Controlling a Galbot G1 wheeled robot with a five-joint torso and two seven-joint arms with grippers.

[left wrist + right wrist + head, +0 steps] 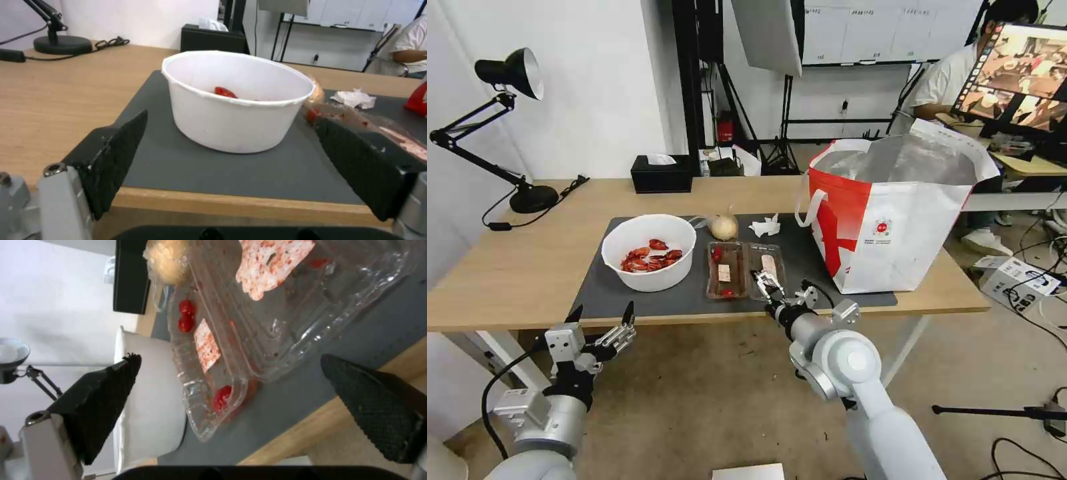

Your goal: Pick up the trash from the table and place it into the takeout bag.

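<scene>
Bag interior (pixel 907 160) partly in view

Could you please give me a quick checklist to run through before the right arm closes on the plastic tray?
1. Right tool open: ok.
2. Right tool lined up over the clear tray's near edge: ok; one finger shows on each side.
3. Fingers touching the tray: cannot tell.
4. Takeout bag upright, mouth open: ok.
5. Left tool open, off the table, facing the white bowl: ok.
6. Scraps inside the tray: ok.
</scene>
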